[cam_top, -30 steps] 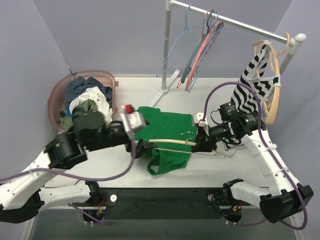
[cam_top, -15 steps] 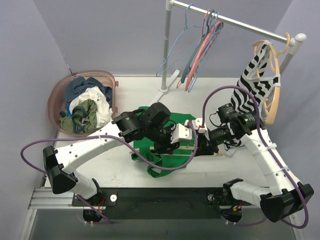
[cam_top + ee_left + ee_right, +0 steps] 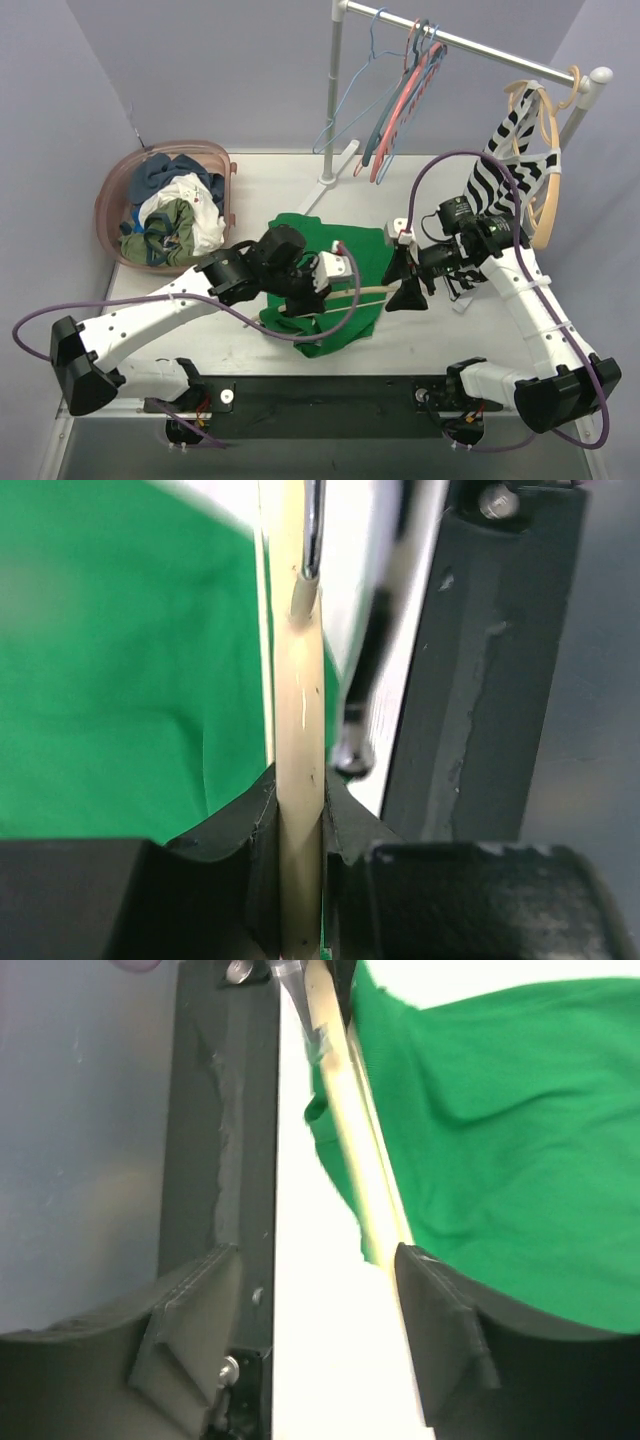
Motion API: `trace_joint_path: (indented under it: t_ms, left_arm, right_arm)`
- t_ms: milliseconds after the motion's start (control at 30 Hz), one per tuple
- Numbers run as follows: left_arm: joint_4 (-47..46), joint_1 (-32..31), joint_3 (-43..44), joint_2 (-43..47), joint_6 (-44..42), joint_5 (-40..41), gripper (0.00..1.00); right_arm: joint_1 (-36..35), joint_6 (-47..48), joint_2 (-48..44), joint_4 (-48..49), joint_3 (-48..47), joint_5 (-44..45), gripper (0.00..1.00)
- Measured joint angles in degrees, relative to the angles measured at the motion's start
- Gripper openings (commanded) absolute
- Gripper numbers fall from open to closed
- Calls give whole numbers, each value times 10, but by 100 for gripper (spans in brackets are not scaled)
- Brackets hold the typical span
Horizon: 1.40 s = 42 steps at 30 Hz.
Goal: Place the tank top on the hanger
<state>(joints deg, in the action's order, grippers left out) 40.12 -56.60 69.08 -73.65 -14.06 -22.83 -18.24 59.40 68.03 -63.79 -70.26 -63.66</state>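
Observation:
The bright green tank top (image 3: 335,250) lies flat on the table between the arms. Across its lower part runs the cream hanger (image 3: 370,289). My left gripper (image 3: 322,293) is shut on the hanger's arm; the left wrist view shows the cream hanger (image 3: 300,710) clamped between both pads, with the green tank top (image 3: 120,660) beneath. My right gripper (image 3: 402,285) stands open at the hanger's right end. In the right wrist view the hanger (image 3: 345,1130) passes just beside the right finger (image 3: 440,1310), over the tank top (image 3: 500,1130), with nothing pinched by the right gripper (image 3: 305,1300).
A pink laundry basket (image 3: 112,190) full of clothes sits at the back left. A rail (image 3: 470,45) at the back carries thin pink and blue hangers (image 3: 400,110), a zebra-striped top (image 3: 505,175) and a tan hanger (image 3: 548,190).
My left arm came down and shut on the hanger. My right gripper opened and let go of the hanger's end.

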Motion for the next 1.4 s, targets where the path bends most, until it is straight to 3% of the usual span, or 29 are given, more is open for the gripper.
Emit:
trace_joint_path:
  t_ms: [133, 333, 567, 767, 933, 967, 1067, 1400]
  left_arm:
    - [-49, 50, -122, 91, 103, 24, 0]
    - [-103, 95, -234, 196, 256, 67, 0]
    - [-149, 108, -276, 261, 417, 151, 0]
    - [-155, 114, -293, 299, 519, 227, 0]
    - [-155, 118, -320, 327, 554, 263, 0]
    - [-155, 119, -325, 332, 555, 265, 0]
    - [-154, 126, -337, 342, 554, 271, 0]
    - [-151, 143, -342, 364, 525, 284, 0]
  right_arm:
    - [11, -47, 0, 19, -28, -7, 76]
    - [-4, -93, 4, 36, -35, -7, 74]
    - [-159, -132, 67, 68, 4, 40, 70]
    - [-315, -227, 126, 169, 24, 133, 66]
    - [-406, -349, 161, 284, 37, 236, 62]
    - [-427, -386, 171, 314, 43, 271, 53]
    - [-468, -469, 198, 373, 58, 351, 43]
    - [-494, -680, 231, 482, 99, 518, 50]
